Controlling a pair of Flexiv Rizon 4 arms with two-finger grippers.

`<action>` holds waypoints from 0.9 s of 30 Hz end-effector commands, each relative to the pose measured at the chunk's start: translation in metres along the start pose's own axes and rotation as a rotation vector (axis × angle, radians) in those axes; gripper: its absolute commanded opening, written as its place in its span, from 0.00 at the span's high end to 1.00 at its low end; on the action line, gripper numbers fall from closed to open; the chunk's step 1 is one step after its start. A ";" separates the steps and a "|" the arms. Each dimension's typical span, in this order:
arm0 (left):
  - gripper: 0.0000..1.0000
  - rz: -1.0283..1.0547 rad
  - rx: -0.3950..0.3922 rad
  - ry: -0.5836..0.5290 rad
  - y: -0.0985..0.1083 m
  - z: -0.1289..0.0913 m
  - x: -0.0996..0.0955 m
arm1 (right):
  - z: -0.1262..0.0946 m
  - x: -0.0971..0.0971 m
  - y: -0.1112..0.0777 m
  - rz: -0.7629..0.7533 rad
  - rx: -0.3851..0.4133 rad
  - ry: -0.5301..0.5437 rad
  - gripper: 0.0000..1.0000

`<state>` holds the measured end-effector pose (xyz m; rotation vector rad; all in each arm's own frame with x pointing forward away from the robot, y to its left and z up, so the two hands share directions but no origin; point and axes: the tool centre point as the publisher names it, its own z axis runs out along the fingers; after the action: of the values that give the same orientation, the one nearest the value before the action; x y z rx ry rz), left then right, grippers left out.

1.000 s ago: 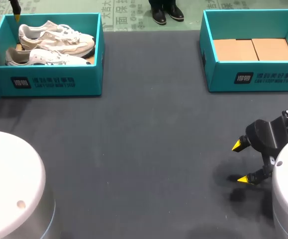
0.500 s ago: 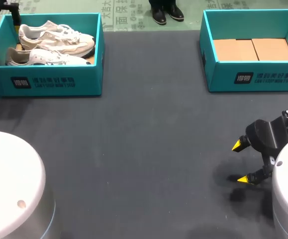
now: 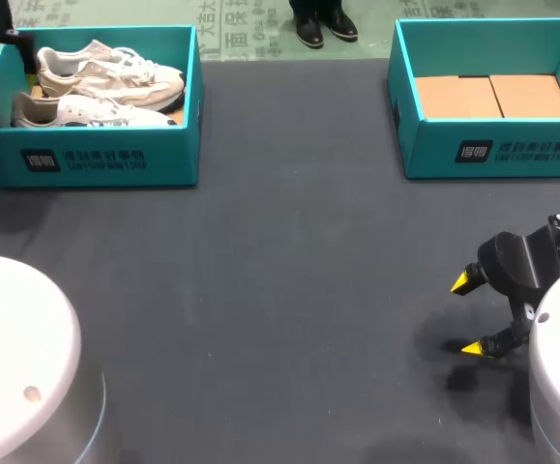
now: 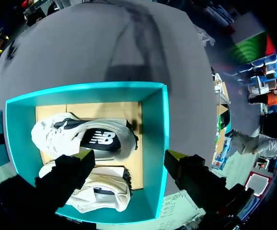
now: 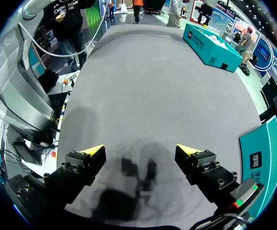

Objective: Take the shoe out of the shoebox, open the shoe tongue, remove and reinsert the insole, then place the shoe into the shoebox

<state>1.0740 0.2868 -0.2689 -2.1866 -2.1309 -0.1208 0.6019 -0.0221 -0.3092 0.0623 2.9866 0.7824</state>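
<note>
Shoes (image 3: 110, 75) in shoebox (image 3: 163, 159), left end effector (image 4: 131, 155) above

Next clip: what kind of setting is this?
Probably a robot test or demo bench for shoe handling: a dark grey table carrying two teal shoeboxes, the left shoebox holding a pair of white sneakers, the right shoebox only a cardboard liner, with my right gripper open above the table.

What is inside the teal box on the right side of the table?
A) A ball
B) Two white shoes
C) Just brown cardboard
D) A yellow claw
C: the right shoebox holds only its brown cardboard floor, while both sneakers lie in the left shoebox.
</note>
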 end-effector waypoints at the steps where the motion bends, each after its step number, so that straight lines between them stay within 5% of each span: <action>1: 0.25 0.006 0.002 0.004 -0.001 0.011 -0.004 | -0.001 0.002 0.000 0.000 0.001 -0.004 0.00; 27: 0.25 0.027 0.045 0.015 -0.002 0.061 -0.007 | -0.001 0.002 0.000 0.000 0.001 -0.004 0.00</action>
<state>1.0670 0.2872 -0.3249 -2.1838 -2.0763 -0.0880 0.6019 -0.0221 -0.3092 0.0623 2.9866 0.7824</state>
